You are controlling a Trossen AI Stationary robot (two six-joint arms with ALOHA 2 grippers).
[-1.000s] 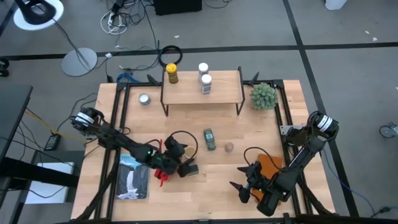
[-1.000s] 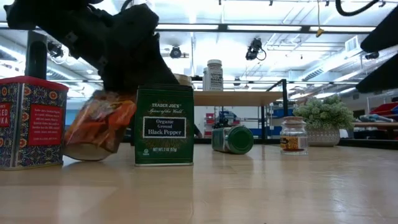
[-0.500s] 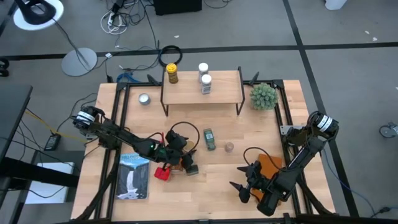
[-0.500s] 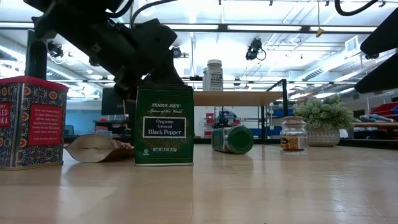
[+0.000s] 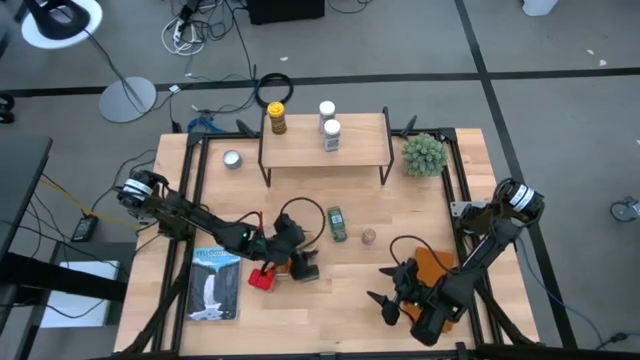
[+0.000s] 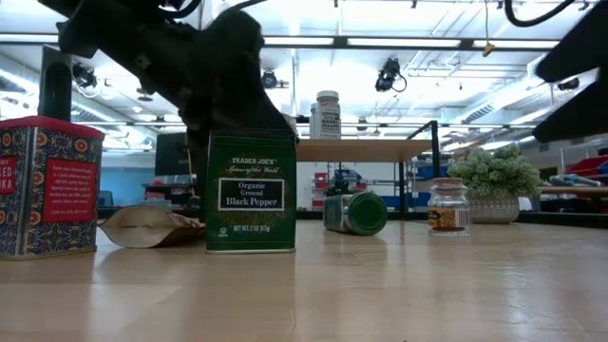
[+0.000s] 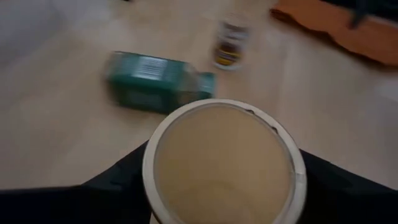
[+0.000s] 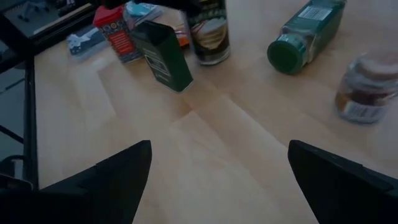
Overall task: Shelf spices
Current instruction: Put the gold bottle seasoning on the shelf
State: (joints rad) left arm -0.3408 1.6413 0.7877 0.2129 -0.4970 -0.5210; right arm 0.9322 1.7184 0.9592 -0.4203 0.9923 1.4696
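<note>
The left gripper (image 5: 285,240) reaches over the middle of the pale, smooth wooden table (image 5: 400,215), its dark fingers (image 7: 118,183) set either side of a round jar with a flat tan lid (image 7: 224,162) and a white rim; whether they press it or merely flank it I cannot tell. Just beside it stands a dark green rectangular tin (image 6: 251,193), printed "Trader Joe's" and "Organic Ground Black Pepper"; a red patterned tin (image 6: 47,187) stands to one side, a crinkled tan packet (image 6: 142,226) flat between them. Beyond lie a green glass bottle on its side (image 6: 356,213), green cap towards the camera, and a small upright glass jar (image 6: 448,206). The shelf (image 5: 325,145), light wood on thin black legs, sits at the table's far edge, bearing a yellow-lidded jar (image 5: 277,118) and two white-lidded jars (image 5: 329,124). The right gripper (image 5: 392,296) hovers near the front right, jaws spread wide and empty, by an orange cloth (image 5: 432,266).
</note>
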